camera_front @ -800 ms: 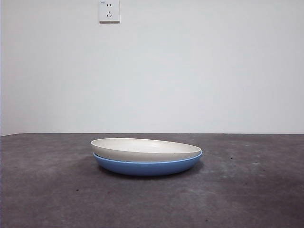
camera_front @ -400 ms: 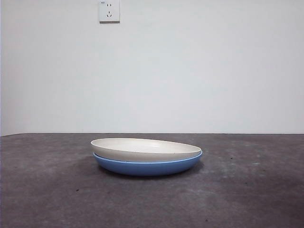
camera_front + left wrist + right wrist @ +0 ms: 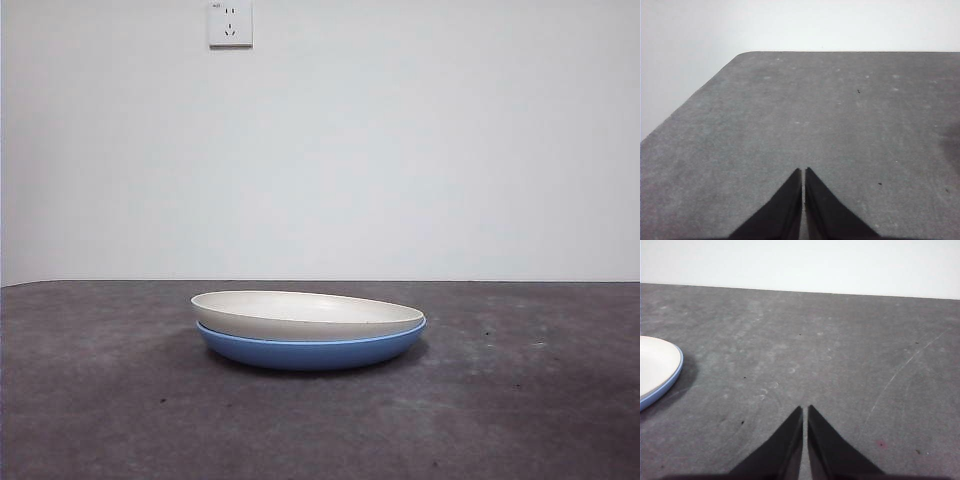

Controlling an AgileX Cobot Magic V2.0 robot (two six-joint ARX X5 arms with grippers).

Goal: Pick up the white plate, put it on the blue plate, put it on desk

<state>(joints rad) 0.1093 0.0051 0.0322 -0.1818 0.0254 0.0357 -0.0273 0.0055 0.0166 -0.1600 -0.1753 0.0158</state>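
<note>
The white plate (image 3: 300, 313) rests nested on top of the blue plate (image 3: 312, 350) in the middle of the desk (image 3: 110, 410), in the front view. In the right wrist view an edge of the white plate (image 3: 655, 365) with the blue plate's rim (image 3: 670, 381) under it shows at the side, well apart from my right gripper (image 3: 805, 412), which is shut on nothing. My left gripper (image 3: 803, 174) is shut too and hangs over bare desk (image 3: 840, 115); no plate shows in its view. Neither arm appears in the front view.
A white wall with a power socket (image 3: 230, 22) stands behind the desk. The desk's far corner and side edge (image 3: 695, 90) show in the left wrist view.
</note>
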